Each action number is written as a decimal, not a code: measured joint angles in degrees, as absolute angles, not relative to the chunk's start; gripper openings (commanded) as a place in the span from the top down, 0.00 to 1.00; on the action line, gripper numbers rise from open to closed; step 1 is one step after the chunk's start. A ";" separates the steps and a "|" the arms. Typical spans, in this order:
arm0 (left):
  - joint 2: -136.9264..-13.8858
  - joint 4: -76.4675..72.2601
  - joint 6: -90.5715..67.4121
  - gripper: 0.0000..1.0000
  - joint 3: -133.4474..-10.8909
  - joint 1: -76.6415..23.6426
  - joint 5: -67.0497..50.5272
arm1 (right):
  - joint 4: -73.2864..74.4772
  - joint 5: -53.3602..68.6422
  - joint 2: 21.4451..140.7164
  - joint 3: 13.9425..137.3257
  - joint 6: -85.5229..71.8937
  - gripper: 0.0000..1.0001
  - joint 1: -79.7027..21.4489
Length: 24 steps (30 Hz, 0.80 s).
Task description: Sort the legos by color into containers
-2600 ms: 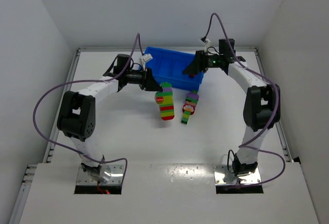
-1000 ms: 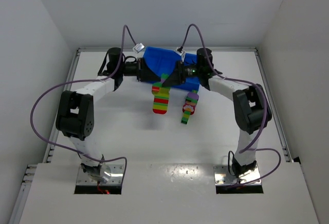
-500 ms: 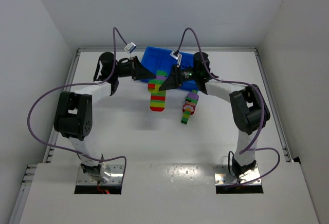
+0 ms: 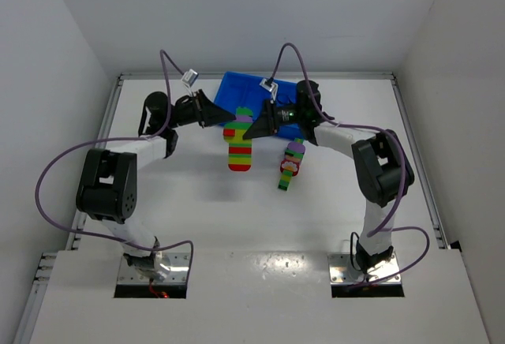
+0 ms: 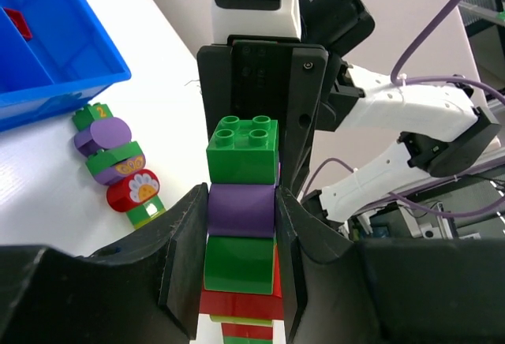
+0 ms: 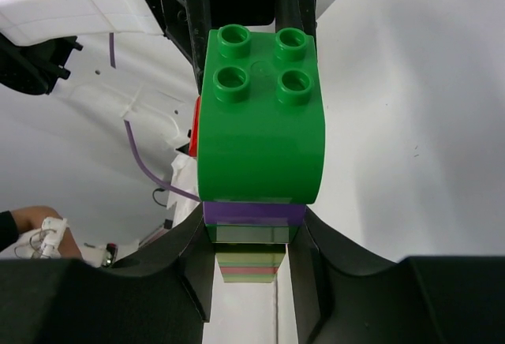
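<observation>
- Held stick point(image 4: 240, 151): a multicoloured striped stick of snapped plastic toy bricks in green, purple, red and yellow bands. It hangs in the air over the table point(image 4: 197, 218), just in front of the tray's near edge and clear of the surface.
- Tray point(image 4: 245, 91): a rectangular bright-blue plastic tray with side-by-side compartments, sitting at the middle of the table's far edge.
- Left gripper point(image 5: 241, 216): clamped on the held stick, fingers pressing both sides of the purple brick point(image 5: 241, 202) just under the green top brick point(image 6: 260, 115).
- Right gripper point(image 6: 250, 237): comes in from the opposite side and is closed on the same stick near its top. Its fingers sit just below the green top brick; which band they pinch I cannot tell.
- Loose stick point(image 4: 289, 166): a second, thinner striped stick with purple, green and red pieces and a flower print. It lies flat on the table, just in front of the tray's near right corner, with neither arm touching it.
- Small red brick point(image 5: 17, 24): one lies inside a tray compartment. The other compartments are mostly hidden, so contents unknown.
- Progress, judged: early. At least one brick is sorted; both sticks are fully assembled.
- Left to do, judged: separate the held stick brick by brick and drop each piece by colour, then do the same with the loose stick.
- Step in hand, judged: a two-handed grip, set to pass the stick from the left gripper to the right.
</observation>
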<state>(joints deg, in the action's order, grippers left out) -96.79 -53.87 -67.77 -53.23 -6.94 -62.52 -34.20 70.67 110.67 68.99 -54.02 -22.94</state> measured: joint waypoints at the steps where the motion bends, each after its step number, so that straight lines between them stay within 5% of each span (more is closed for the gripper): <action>1: -96.60 -53.06 -67.13 0.73 -53.39 -6.94 -62.54 | -33.93 70.85 110.67 69.12 -53.82 0.94 -22.94; 12: -98.76 -32.25 -52.36 0.44 -66.26 -6.63 -63.64 | -21.58 74.98 109.73 69.65 -40.91 0.98 -22.92; 24: -102.67 -16.36 -40.16 0.38 -73.82 -9.06 -65.52 | -0.34 75.70 108.88 72.71 -23.40 0.98 -22.92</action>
